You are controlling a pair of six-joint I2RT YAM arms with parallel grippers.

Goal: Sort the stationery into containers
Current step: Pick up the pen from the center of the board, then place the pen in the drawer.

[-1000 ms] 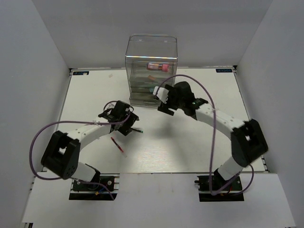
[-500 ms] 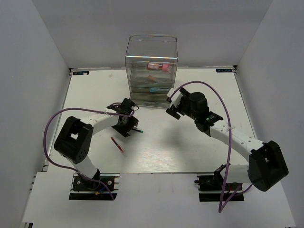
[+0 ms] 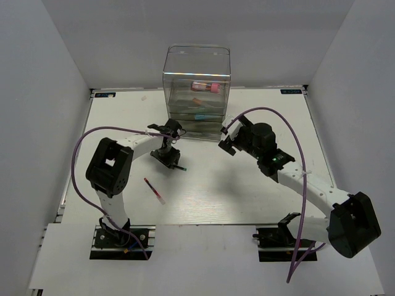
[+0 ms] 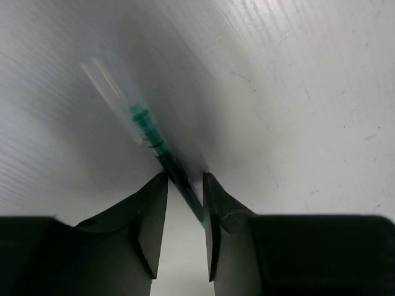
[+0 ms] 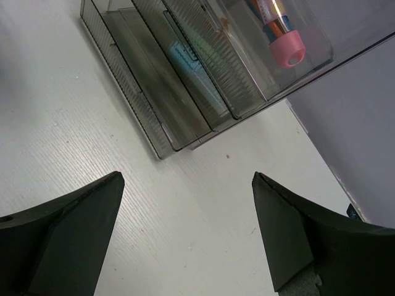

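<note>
The tall clear box (image 3: 196,68) with grey drawers stands at the back centre. A chunky pink tube (image 3: 205,86) lies in its upper part; a light blue marker (image 3: 200,116) lies lower down. My left gripper (image 3: 168,155) is closing on a thin dark green pen (image 3: 178,166), which crosses slantwise between its jaws in the left wrist view (image 4: 166,166). A red-white pen (image 3: 154,190) lies on the table below it. My right gripper (image 3: 227,143) is wide open and empty, just right of the box front. Its wrist view shows the drawers (image 5: 154,105), the pink tube (image 5: 285,44) and the light blue marker (image 5: 188,65).
White walls close in the table (image 3: 259,191) on the left, back and right. The lowest drawer (image 5: 133,92) sticks out a little towards the front. Purple cables loop over both arms.
My left gripper has moved a little down to the pen, its elbow swinging forward. My right gripper has drawn back right from the box front.
</note>
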